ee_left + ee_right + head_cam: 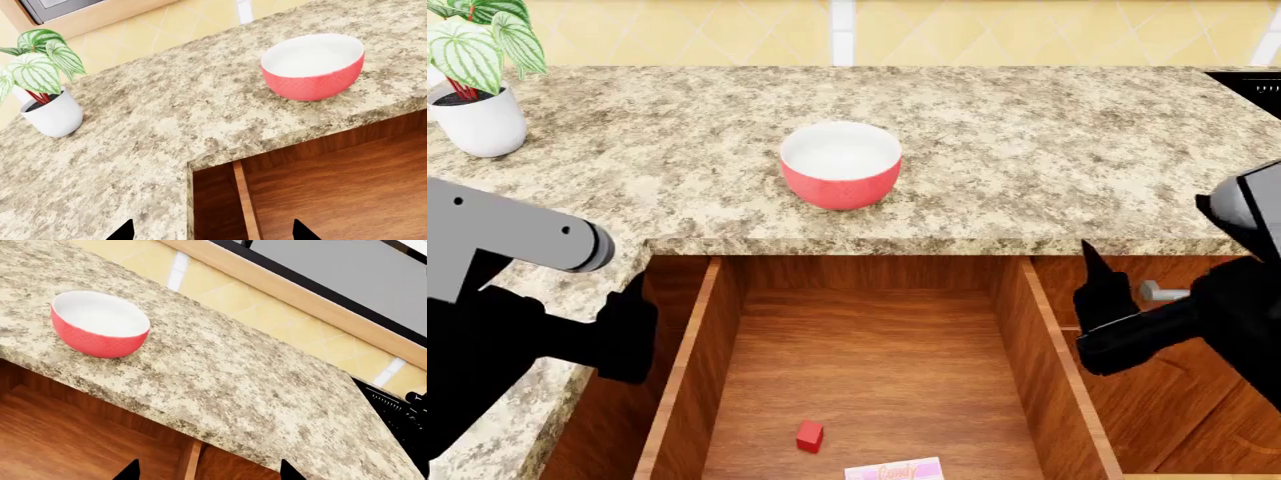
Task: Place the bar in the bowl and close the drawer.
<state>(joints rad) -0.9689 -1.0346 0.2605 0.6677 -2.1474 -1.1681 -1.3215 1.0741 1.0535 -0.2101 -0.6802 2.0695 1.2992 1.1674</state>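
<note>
The drawer (868,340) is pulled wide open below the counter, its reddish-brown floor showing. The pale pink bar (894,469) lies flat on that floor near the front edge, partly cut off by the head view. The red bowl (841,164) with a white inside stands empty on the counter just behind the drawer; it also shows as the bowl (312,66) and the bowl (100,324). My left gripper (213,232) hangs open over the drawer's left wall (245,200). My right gripper (208,471) hangs open over the right wall (189,460). Neither holds anything.
A tiny red cube (810,436) sits on the drawer floor beside the bar. A potted plant (474,90) in a white pot stands at the counter's back left. A silver handle (1161,293) of a smaller drawer shows behind my right gripper. A dark stove edge (1254,90) is far right.
</note>
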